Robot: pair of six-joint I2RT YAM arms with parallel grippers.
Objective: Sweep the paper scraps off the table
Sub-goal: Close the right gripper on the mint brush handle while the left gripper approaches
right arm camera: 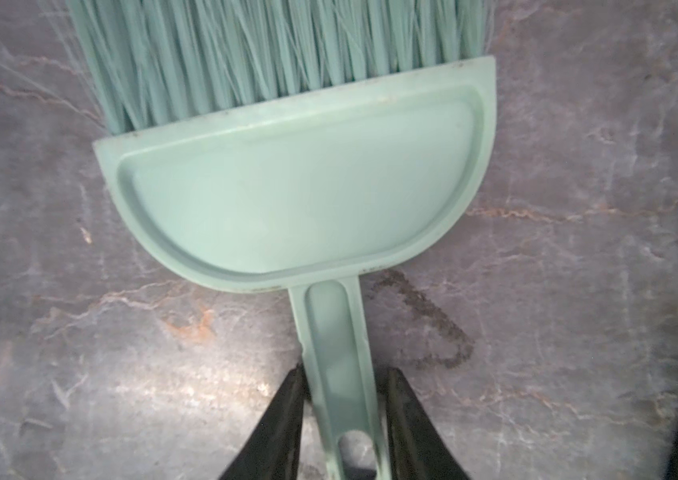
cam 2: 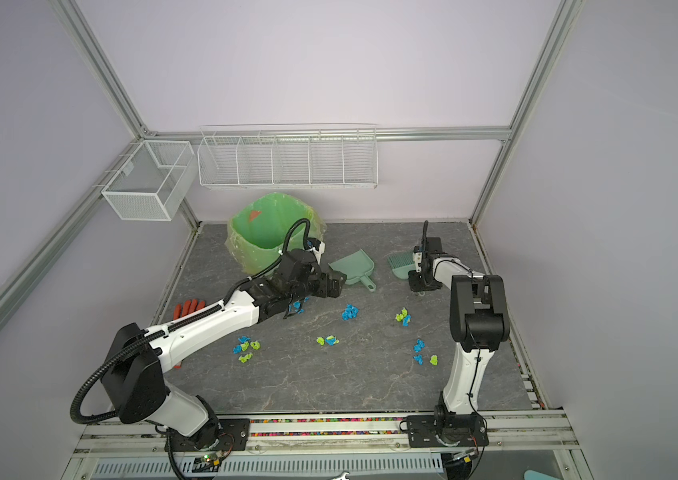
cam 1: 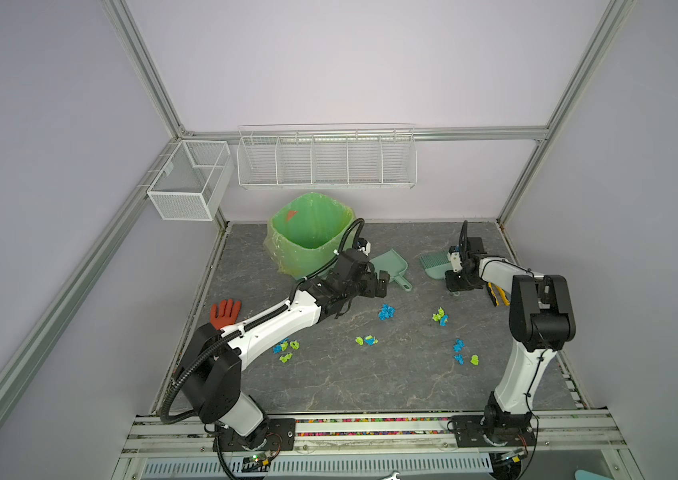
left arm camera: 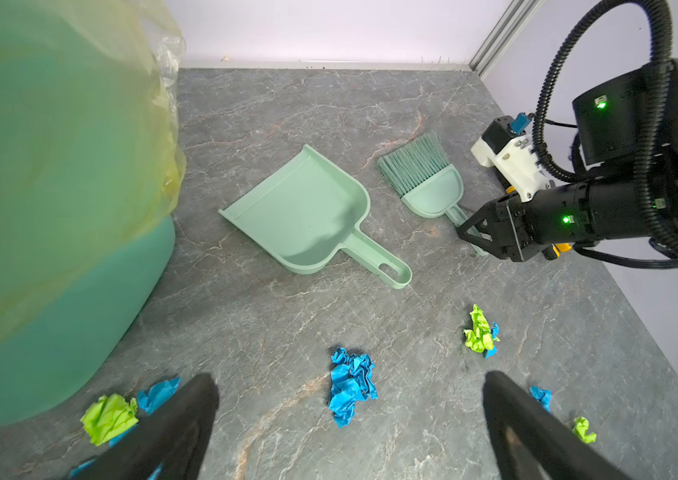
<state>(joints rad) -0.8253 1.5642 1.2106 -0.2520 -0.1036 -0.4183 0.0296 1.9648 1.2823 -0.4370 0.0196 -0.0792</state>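
Your right tool point(right arm camera: 343, 374) straddled the brush handle point(right arm camera: 335, 328), set for sweeping; clamped yet, you couldn't tell. Your left tool point(left arm camera: 350, 380) hung wide open near the dustpan point(left arm camera: 304, 208).

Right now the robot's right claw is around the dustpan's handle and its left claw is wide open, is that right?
Not quite. The right gripper is around the handle of the brush, not of the dustpan, which lies ungripped. The right wrist view shows its jaws either side of the brush handle. The left gripper is wide open, as you said.
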